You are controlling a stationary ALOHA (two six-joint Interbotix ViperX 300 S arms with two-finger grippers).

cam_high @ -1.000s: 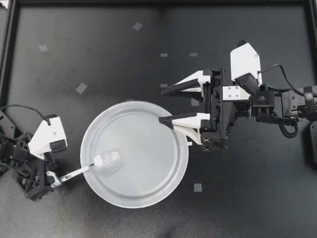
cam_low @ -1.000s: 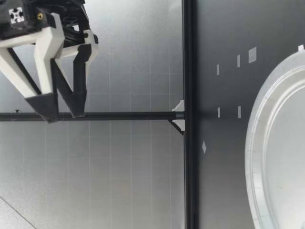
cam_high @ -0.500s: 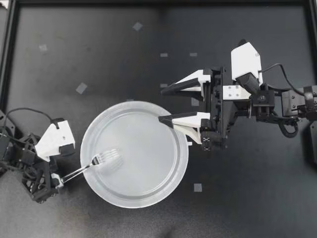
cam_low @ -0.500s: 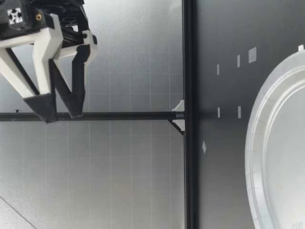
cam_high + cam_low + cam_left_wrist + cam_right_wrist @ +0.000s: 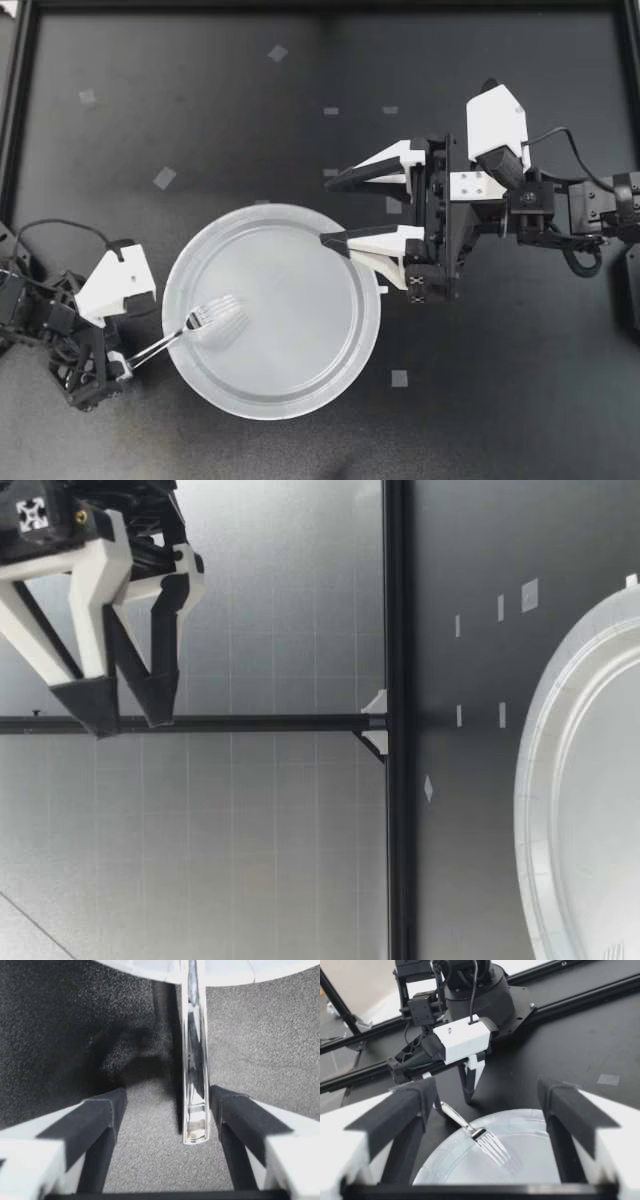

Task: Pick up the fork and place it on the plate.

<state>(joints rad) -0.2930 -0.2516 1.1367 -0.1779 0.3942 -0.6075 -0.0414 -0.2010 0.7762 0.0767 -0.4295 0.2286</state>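
my left gripper [image 5: 122, 362] is spread open, not clamping anything. the fork [image 5: 195, 325] has its tines on the plate [image 5: 300, 400] just ahead of it, and the handle pokes back over the rim so its end sits between the fingers, close to one with a clear gap to the other. my right gripper [image 5: 327, 212] hangs wide open over the plate's opposite rim

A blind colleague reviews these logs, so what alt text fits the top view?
A fork lies with its tines on a round pale plate and its handle reaching past the rim to my left gripper. My right gripper, open, hangs over the plate's opposite edge, above a black table.
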